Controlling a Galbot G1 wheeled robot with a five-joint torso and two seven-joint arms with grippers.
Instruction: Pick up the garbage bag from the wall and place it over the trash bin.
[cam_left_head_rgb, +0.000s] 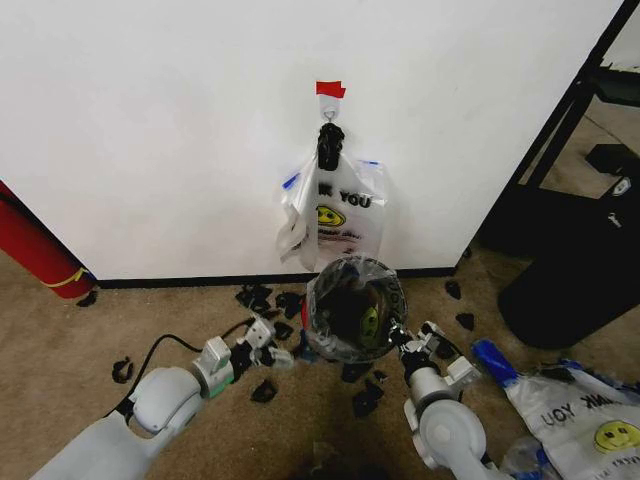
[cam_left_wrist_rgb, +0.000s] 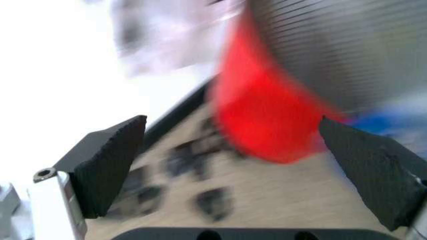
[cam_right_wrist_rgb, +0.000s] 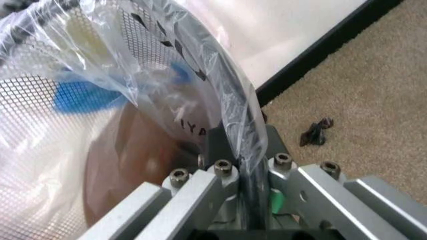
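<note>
The trash bin (cam_left_head_rgb: 322, 322) stands on the carpet below the wall (cam_left_head_rgb: 150, 130), a round black mesh bin with a red base (cam_left_wrist_rgb: 263, 120). The see-through garbage bag (cam_left_head_rgb: 356, 271) lies over its rim, and its blue strip (cam_right_wrist_rgb: 75, 95) shows through the mesh. My right gripper (cam_left_head_rgb: 402, 338) is at the bin's right rim. In the right wrist view this gripper (cam_right_wrist_rgb: 250, 192) is shut on the bag and the rim (cam_right_wrist_rgb: 230, 107) together. My left gripper (cam_left_head_rgb: 270, 347) hovers low, left of the bin. Its fingers (cam_left_wrist_rgb: 110, 165) are open, with the red base ahead between them.
More bags hang from the hook under red tape (cam_left_head_rgb: 330, 89), among them a white THANK YOU bag (cam_left_head_rgb: 350, 215). Black scraps (cam_left_head_rgb: 262, 297) litter the carpet. A large black container (cam_left_head_rgb: 585, 280) and another THANK YOU bag (cam_left_head_rgb: 590, 425) are at the right, a red cylinder (cam_left_head_rgb: 35, 250) at the left.
</note>
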